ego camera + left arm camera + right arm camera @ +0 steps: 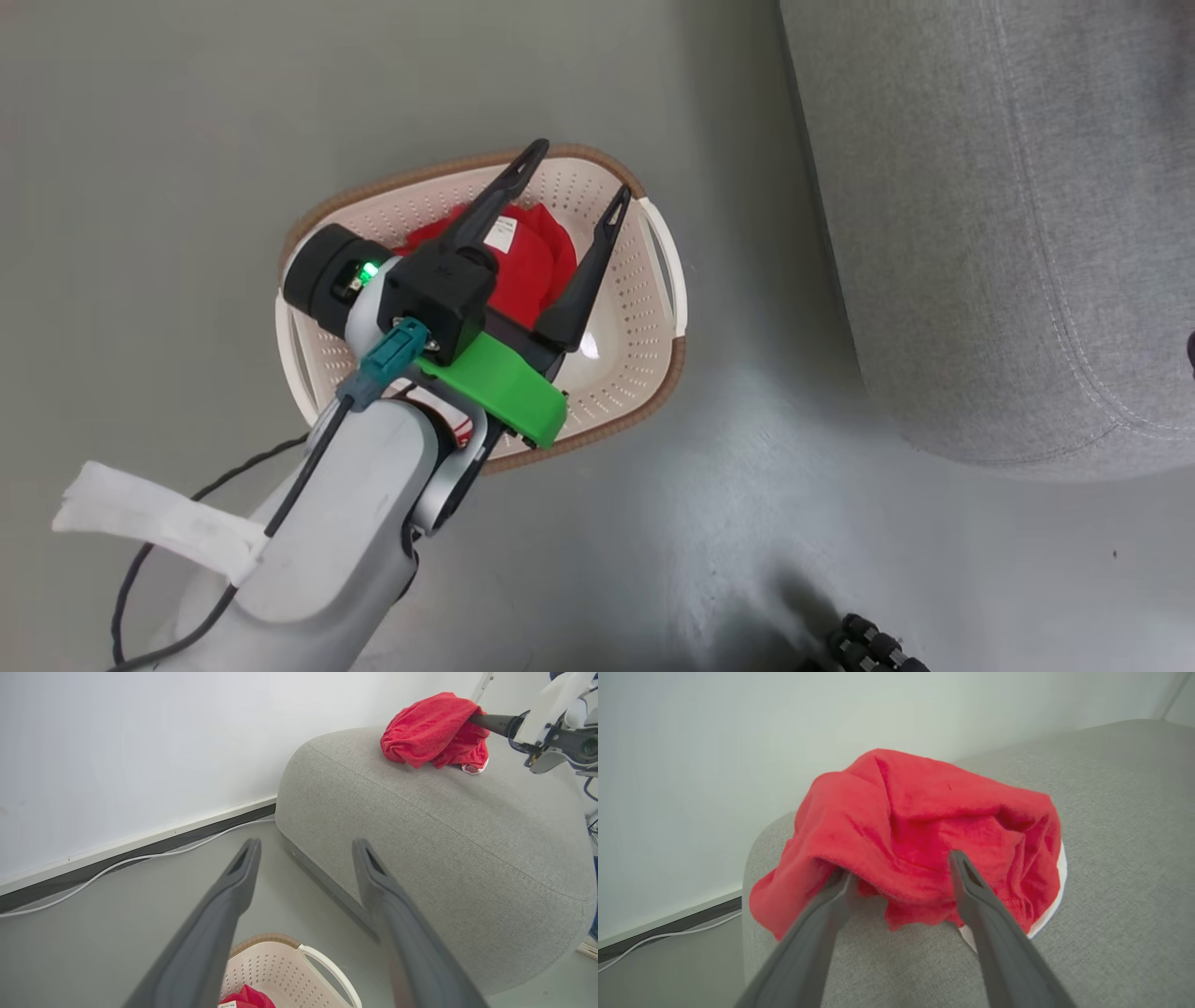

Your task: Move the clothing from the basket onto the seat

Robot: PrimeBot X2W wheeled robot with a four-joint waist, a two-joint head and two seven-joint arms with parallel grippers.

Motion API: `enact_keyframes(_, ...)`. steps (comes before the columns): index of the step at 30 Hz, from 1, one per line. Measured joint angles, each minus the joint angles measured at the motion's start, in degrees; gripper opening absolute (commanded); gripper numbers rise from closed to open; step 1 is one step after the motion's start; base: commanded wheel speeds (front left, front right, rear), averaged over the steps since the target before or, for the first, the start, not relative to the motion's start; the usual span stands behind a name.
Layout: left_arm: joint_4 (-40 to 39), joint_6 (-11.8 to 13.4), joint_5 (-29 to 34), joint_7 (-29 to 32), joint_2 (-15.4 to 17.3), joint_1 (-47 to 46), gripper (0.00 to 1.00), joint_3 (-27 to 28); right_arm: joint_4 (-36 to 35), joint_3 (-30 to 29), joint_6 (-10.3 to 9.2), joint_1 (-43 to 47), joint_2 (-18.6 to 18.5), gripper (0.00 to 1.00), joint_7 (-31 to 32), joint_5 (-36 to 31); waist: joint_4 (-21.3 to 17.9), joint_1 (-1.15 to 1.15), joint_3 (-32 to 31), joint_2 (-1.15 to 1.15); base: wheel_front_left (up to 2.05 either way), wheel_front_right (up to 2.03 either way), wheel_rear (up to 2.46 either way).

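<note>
You have bright, soft, even light in all three views. In the head view a broad dim shadow darkens the floor (747, 560) toward 5 o'clock, and a small white glare spot sits on the basket (644, 308) bottom at the frame's centre. In both wrist views the fingers (210, 942) blur toward 6 o'clock, the wall (140, 742) washes out pale, and the red clothing (924, 826) is oversaturated, which softens its folds.

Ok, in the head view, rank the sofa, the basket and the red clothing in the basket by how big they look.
1. sofa: largest, though cut off by the frame
2. basket
3. red clothing: smallest, partly hidden behind the left arm
</note>
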Motion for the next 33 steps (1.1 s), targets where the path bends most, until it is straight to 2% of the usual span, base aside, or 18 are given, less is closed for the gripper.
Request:
enact_keyframes(6, 1.46, -0.05, -0.99, -1.8, -1.0, 1.14, 1.0, 0.62, -3.5, -0.82, 0.47, 1.44, -1.0, 1.0, -0.01, -1.88, 0.59, 0.0, -2.51, 0.0, 0.0, 0.0, 0.0)
enact_keyframes(13, 4.28, -0.01, -3.13, -3.91, -1.08, 3.5, 1.0, 2.49, -7.13, 0.51, 1.63, 4.35, -0.36, 1.0, -0.1, -4.5, 1.78, 0.0, -6.56, 0.0, 0.0, 0.0, 0.0)
enact_keyframes(21, 7.44, 0.67, -4.56, -5.44, -1.29, 6.4, 1.0, 5.35, -9.4, 2.57, 3.11, 9.79, 2.42, 1.0, -0.14, -6.53, 3.71, -0.01, -11.88, 0.0, 0.0, 0.0, 0.0)
enact_keyframes(33, 10.84, 2.55, -7.58, -6.34, -0.18, 14.08, 1.0, 11.22, -12.88, 5.87, 3.5, 18.12, 8.4, 1.0, -0.14, -8.2, 7.25, -0.01, -20.81, 0.0, 0.0, 0.0, 0.0)
